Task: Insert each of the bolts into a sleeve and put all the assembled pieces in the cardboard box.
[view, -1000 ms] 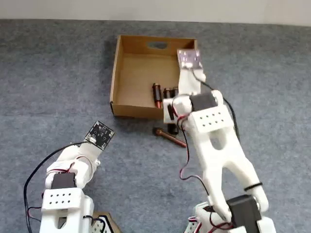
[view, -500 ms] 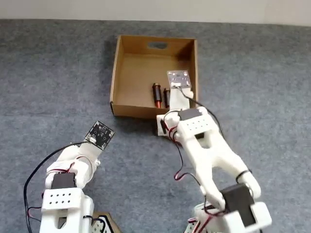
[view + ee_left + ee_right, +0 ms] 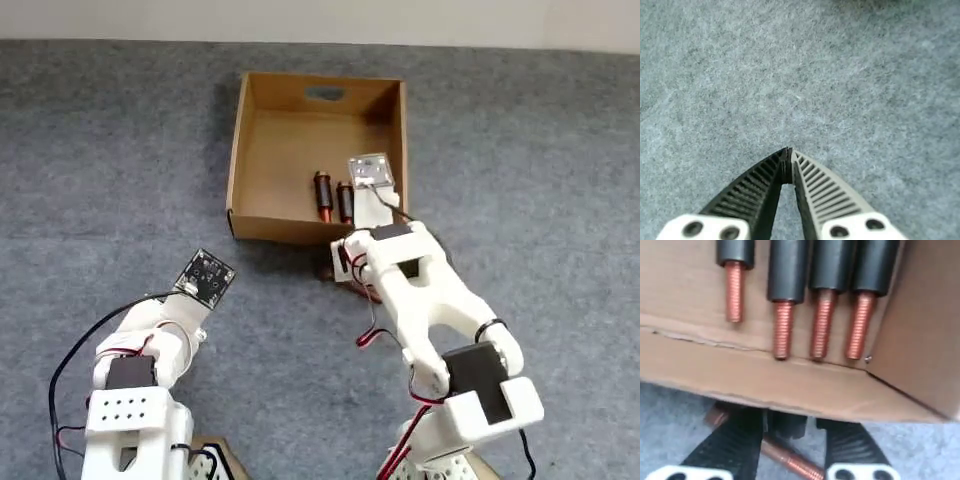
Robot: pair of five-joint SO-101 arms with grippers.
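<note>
**Looks like last pair: sleeve grab**

Copper threaded bolt [image 3: 790, 460] lies on grey carpet [image 3: 840, 75] outside brown cardboard box's [image 3: 790, 385] near wall, black tubular sleeve [image 3: 785, 425] beside it. Right gripper [image 3: 792, 420] spread astride sleeve, unclamped. Left gripper [image 3: 788, 152] clenched, empty. Next: pinch sleeve, feed bolt.

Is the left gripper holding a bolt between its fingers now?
No, the left gripper has its fingers shut against each other over the grey carpet, with nothing between them.

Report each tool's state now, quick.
Left tool: closed, empty.
Right tool: open, with a black sleeve between its jaws, not visibly clamped.
</note>
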